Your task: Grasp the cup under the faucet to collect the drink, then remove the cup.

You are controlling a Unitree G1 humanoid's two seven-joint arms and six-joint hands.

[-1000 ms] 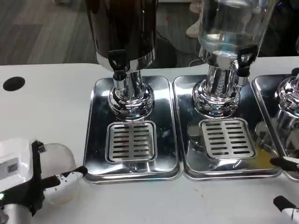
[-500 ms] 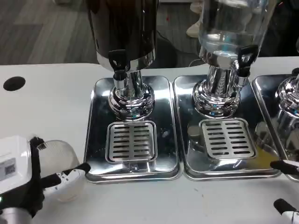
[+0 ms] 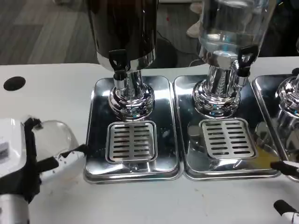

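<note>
Cup (image 3: 58, 137), clear, gripped in the left hand (image 3: 28, 161) at the table's (image 3: 56, 88) left edge, just beside the tray (image 3: 96, 140) under the dark dispenser's faucet (image 3: 118, 63); placing step underway, next needs rightward carry onto the grate (image 3: 131, 141).

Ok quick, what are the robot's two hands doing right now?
Left hand: holding the clear cup.
Right hand: only fingertips show, open, empty and still.
</note>
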